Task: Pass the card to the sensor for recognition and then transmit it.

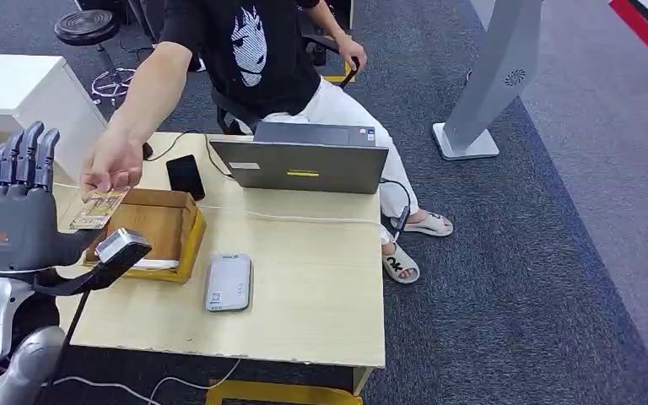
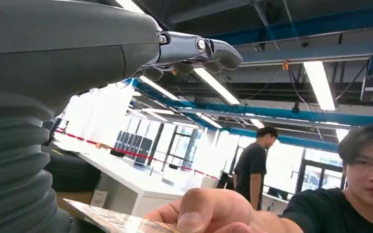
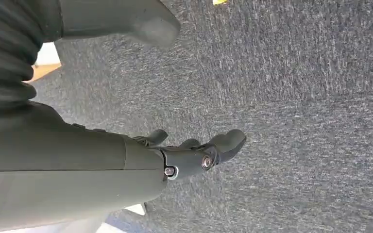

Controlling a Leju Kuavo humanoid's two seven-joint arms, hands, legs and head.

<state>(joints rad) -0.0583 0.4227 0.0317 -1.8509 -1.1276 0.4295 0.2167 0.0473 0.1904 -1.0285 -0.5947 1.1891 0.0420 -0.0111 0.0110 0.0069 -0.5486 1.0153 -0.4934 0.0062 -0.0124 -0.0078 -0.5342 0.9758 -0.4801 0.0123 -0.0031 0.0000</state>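
Left robot hand [image 1: 18,207] upright, fingers spread, empty — person's hand [image 1: 111,166] holds card [image 1: 97,209] beside it

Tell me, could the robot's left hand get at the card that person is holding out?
Probably yes. The left hand is raised and open, and the person's hand holds the card right beside its palm, with nothing between them.

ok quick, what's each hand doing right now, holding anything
left hand: open, raised, fingers upright; a person's hand holds the card beside it.
right hand: holds nothing, fingers open above the carpet.
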